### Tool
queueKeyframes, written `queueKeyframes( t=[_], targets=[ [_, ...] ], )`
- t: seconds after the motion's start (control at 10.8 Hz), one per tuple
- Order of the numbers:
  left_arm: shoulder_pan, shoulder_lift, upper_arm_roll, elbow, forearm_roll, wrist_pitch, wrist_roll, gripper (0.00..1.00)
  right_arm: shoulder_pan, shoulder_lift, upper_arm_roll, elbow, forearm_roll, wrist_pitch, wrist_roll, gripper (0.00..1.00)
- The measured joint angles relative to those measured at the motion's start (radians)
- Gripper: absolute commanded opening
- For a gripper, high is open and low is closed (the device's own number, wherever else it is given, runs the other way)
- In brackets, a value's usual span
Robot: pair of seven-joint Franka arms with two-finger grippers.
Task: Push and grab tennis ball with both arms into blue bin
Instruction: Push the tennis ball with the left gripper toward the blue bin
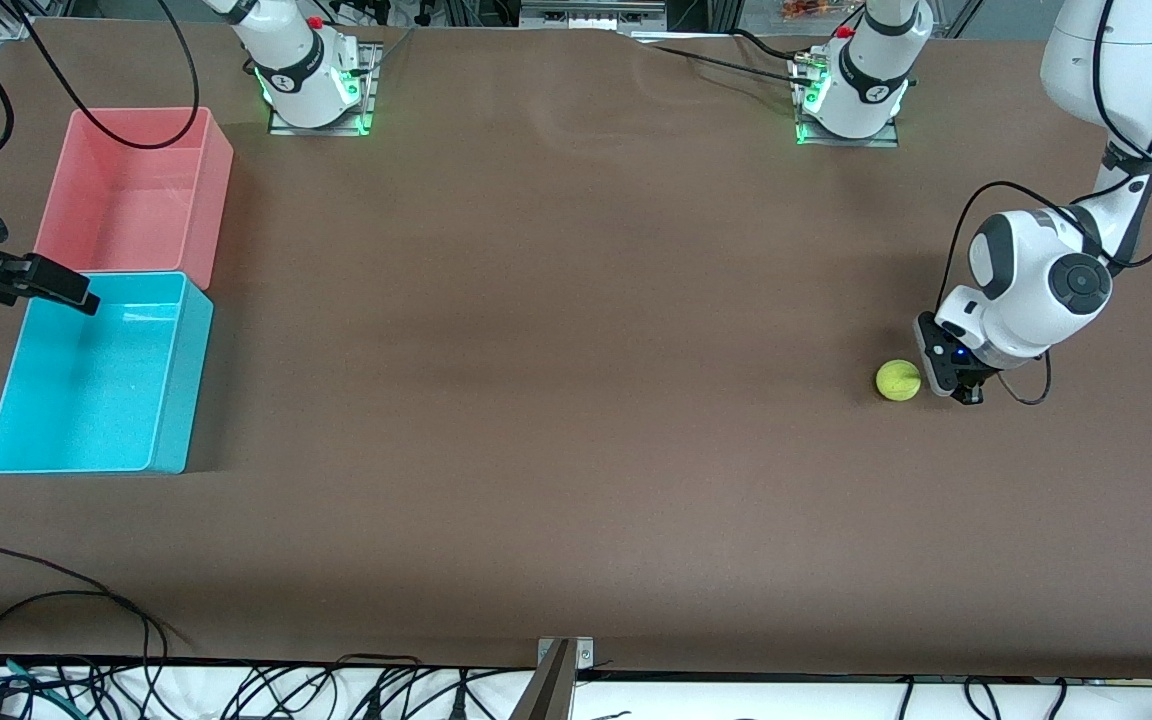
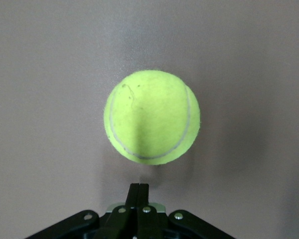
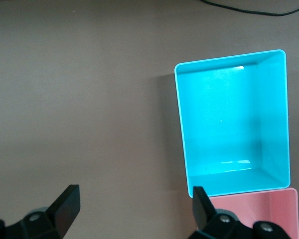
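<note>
The tennis ball (image 1: pixel 898 380) lies on the brown table toward the left arm's end, and it fills the middle of the left wrist view (image 2: pixel 152 117). My left gripper (image 1: pixel 967 393) is shut and empty, low at the table, close beside the ball on the side toward the left arm's end; in its wrist view (image 2: pixel 139 186) a small gap shows between tips and ball. The blue bin (image 1: pixel 171 400) stands empty at the right arm's end (image 3: pixel 182 124). My right gripper (image 1: pixel 76 293) is open and empty, held over the bin's rim beside the pink bin (image 3: pixel 134 193).
A pink bin (image 1: pixel 221 170) stands against the blue bin, farther from the front camera (image 3: pixel 254 211). Black cables (image 1: pixel 56 590) lie along the table's front edge. The arm bases (image 1: pixel 316 90) stand at the back edge.
</note>
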Motion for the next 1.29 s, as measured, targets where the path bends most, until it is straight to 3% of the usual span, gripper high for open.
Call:
queueKeyframes(
  t=[0.83, 1.11, 1.29],
  targets=[
    [-0.003, 0.036, -0.008, 0.018, 0.0, 0.009, 0.002, 0.0, 0.001, -0.002, 0.0, 0.004, 0.0, 0.0, 0.0, 1.0],
    [-0.005, 0.051, -0.047, 0.025, -0.019, 0.009, -0.038, 0.0, 0.002, -0.002, 0.0, 0.004, 0.0, 0.0, 0.0, 1.0],
    [-0.021, 0.059, -0.118, 0.037, -0.044, 0.01, -0.15, 0.0, 0.004, -0.002, 0.0, 0.004, 0.0, 0.0, 0.0, 1.0]
  ],
)
